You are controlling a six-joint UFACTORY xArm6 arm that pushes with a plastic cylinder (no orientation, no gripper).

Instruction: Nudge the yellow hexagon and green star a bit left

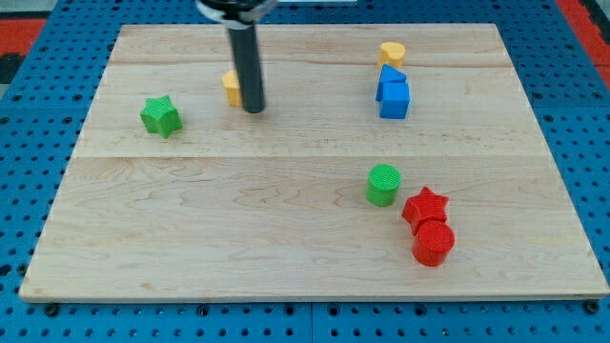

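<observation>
The green star (161, 116) lies at the view's left on the wooden board (238, 238). The yellow hexagon (232, 88) sits to its upper right, partly hidden behind the dark rod. My tip (253, 110) rests on the board just right of the yellow hexagon and touches or nearly touches it. The green star is well to the left of my tip.
A yellow block (391, 52) sits at the view's upper right, with two blue blocks (392, 92) just below it. A green cylinder (383, 184), a red star (425, 207) and a red cylinder (434, 243) stand at the lower right.
</observation>
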